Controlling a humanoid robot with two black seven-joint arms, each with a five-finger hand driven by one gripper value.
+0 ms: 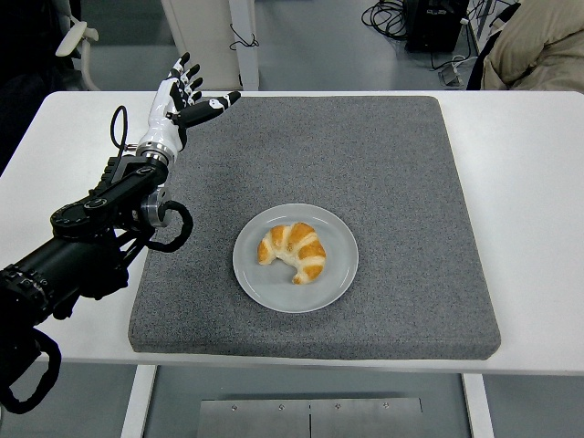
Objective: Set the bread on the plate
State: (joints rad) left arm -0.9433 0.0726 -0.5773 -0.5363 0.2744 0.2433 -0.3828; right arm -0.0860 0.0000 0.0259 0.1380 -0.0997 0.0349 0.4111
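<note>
White table (538, 164) with grey felt mat (401, 164): golden croissant (293, 252) lies on round grey plate (319, 290) at centre, placement looks complete; left hand (182, 96), upper left, fingers spread and empty, likely just needs parking.

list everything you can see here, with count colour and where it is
croissant: 1, golden brown, lying on the plate
plate: 1, pale grey, on the mat, a little toward the near edge
mat: 1, dark grey, covering the middle of the table
table: 1, white, under everything
cables: a few, black, on the floor beyond the table
person: 1, beige clothing, top right corner, partly cropped
left arm: 1, black, entering from the left edge
left hand: 1, white and black, fingers spread, empty, over the mat's far left corner
</note>
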